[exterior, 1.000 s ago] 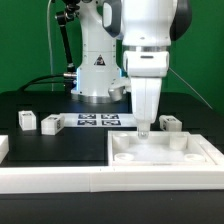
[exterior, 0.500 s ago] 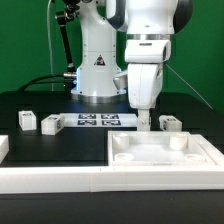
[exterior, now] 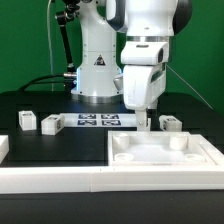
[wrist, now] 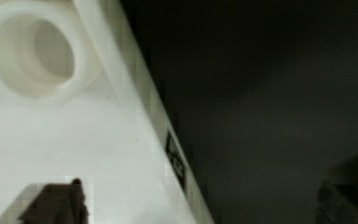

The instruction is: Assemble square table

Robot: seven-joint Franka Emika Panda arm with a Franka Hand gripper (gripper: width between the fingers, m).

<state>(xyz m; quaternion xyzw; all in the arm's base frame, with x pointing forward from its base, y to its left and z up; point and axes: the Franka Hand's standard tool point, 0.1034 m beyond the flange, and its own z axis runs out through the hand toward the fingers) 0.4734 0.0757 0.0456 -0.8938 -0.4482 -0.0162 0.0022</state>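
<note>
Since the earlier frames the arm [exterior: 145,60] has lifted a little, so the jaws now hang just above the rear rim of the square table slab [exterior: 160,152] and no longer touch it. The jaws are wide and hold nothing. In the wrist view one of the fingertips [wrist: 51,200] is over the white slab and the other over the dark counter [exterior: 40,100], so they straddle the rim.

The slab lies flat near the front edge of the counter, toward the front corner on the exterior view's right. I judge it to be stiff and light, with a smooth surface that may slip. It looks too broad to take across, so the best hold seems to be on the raised rim, one jaw on each side of it.

It is white and square, with round sockets [wrist: 34,50] at its corners and a black-and-white tag [wrist: 174,160] on its side wall. One leg [exterior: 27,120] and a second leg [exterior: 52,123] stand toward the counter's edge on the exterior view's left, and a third leg [exterior: 170,123] is just behind the slab.
</note>
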